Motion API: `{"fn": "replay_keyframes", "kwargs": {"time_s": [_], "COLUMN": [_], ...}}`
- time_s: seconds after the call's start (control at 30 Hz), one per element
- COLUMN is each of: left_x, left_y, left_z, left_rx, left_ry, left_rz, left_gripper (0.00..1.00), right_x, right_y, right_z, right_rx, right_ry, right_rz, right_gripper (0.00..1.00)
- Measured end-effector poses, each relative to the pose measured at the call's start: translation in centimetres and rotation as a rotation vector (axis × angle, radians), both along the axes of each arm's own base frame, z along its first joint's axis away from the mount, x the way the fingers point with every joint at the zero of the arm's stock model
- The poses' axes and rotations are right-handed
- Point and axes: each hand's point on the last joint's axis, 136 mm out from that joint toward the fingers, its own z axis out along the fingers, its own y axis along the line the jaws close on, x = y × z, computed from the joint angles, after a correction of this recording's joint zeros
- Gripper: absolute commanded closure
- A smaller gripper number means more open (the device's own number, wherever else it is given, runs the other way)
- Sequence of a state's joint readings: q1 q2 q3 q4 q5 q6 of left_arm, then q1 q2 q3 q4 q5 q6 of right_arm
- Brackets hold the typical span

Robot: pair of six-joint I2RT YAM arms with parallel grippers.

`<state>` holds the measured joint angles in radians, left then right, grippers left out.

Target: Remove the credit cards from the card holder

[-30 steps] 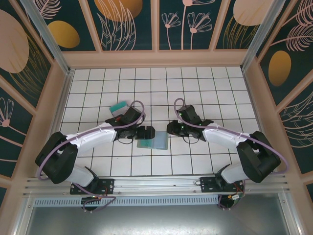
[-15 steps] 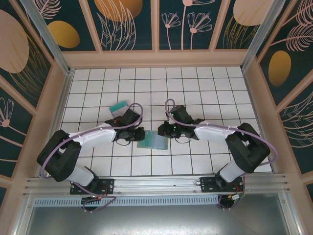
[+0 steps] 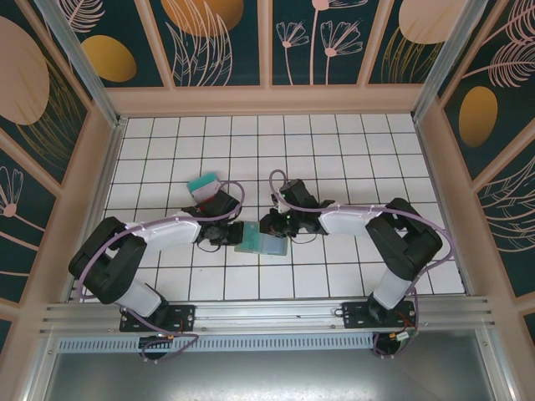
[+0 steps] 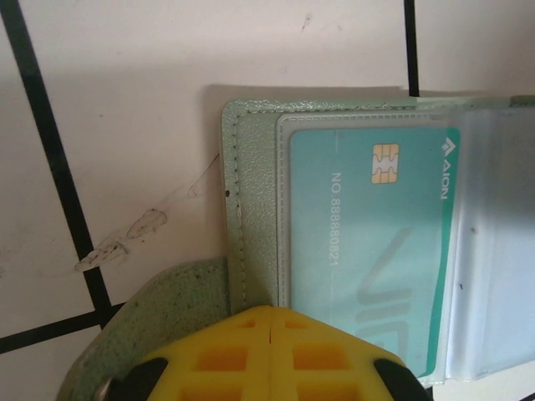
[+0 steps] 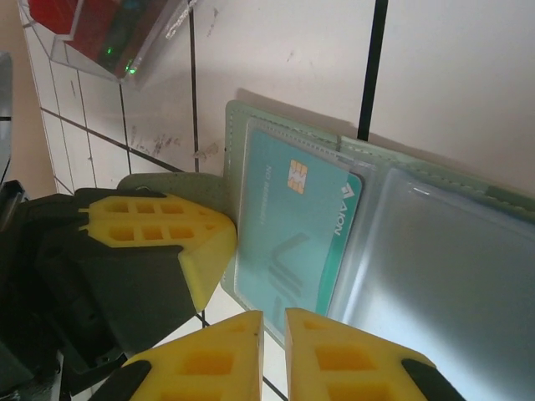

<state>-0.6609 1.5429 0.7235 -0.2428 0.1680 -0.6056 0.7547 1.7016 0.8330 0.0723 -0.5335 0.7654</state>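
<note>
Starting at the near edge of the table [image 3: 334, 150], both arms were bent inward toward its middle. The holder [image 3: 269, 245] was laid open and flat on the tiles between the two grippers.

The left gripper [image 4: 272, 326] was clenched, its yellow fingers pressed together with no gap. It was set over the holder's left edge, just beside the green tab [image 4: 159, 309].

A teal card [image 4: 368, 251] with a gold chip was seated under the clear pocket of the holder's left half. The adjoining clear pocket was seen as pale grey.

The right gripper [image 5: 274, 326] was placed at the holder's edge, covering part of its far side near the middle in the top view. Its fingers were drawn nearly together, with a narrow gap left between them. Whether the holder's edge was caught in that gap could not be told.

Farther out, beyond the left wrist, a loose teal card [image 3: 201, 181] and a red card [image 3: 206, 194] were lying together on the tiles, well apart from the holder and partly covered by the arm.
</note>
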Motion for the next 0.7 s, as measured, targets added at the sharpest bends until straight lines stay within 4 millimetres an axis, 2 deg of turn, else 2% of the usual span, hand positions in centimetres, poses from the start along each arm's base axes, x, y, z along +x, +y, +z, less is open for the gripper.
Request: {"fn": "replay_keyframes", "kwargs": {"time_s": [0.5,0.7], "left_x": [0.0,0.0], "left_y": [-0.6,-0.6], "left_z": [-0.1,-0.1], "left_rx": [-0.032,-0.033], "left_ry": [0.005,0.007], "left_rz": [-0.012,-0.012], "left_gripper": [0.92,0.92], "right_x": [-0.8,-0.8], "right_y": [-0.2,-0.1], "right_z": [-2.6,-2.6], "right_rx": [-0.041,-0.045], "right_ry": [0.077,0.086], "right_rz": [0.018,0.02], "right_gripper": [0.81,0.81]}}
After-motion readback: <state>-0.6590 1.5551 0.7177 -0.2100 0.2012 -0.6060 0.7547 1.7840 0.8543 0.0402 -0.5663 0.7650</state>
